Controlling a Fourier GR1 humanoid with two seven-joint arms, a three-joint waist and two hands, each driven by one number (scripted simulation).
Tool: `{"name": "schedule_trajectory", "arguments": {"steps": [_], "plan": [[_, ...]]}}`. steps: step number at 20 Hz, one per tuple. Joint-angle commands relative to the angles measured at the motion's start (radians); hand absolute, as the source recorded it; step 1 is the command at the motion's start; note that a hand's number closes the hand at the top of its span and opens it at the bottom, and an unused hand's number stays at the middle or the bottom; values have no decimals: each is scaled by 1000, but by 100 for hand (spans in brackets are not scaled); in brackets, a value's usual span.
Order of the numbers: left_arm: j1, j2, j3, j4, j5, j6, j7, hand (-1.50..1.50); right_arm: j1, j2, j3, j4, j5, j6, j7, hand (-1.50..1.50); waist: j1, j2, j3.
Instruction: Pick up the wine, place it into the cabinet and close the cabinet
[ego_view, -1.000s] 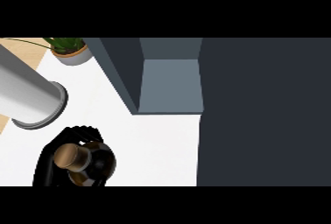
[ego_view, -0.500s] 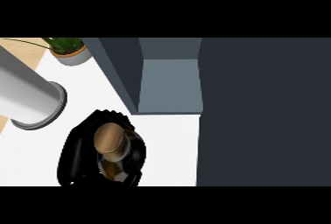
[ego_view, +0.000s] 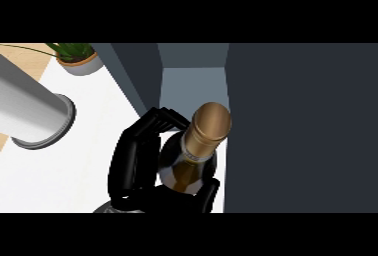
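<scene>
- White counter (ego_view: 81, 165) carries a grey cylinder (ego_view: 29, 120) at your left and a potted plant (ego_view: 77, 57) behind it.
- Your hand (ego_view: 136, 155), probably the left one, curls round the wine (ego_view: 199, 145).
- You see the bottle's gold top just before the open cabinet (ego_view: 193, 82).

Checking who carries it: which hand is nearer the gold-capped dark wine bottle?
Left. The left hand is curled round the gold-capped dark wine bottle; the right hand is out of view.
</scene>
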Motion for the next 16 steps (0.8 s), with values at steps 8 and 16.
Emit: {"name": "schedule_trajectory", "arguments": {"steps": [8, 16], "plan": [[-263, 0, 2, 218, 23, 196, 18, 150, 45, -1, -28, -143, -73, -12, 47, -150, -1, 1, 0], [-285, 0, 6, 292, 36, 196, -39, 150, 44, 3, -13, -121, -52, 14, 18, -150, 4, 1, -1]]}}
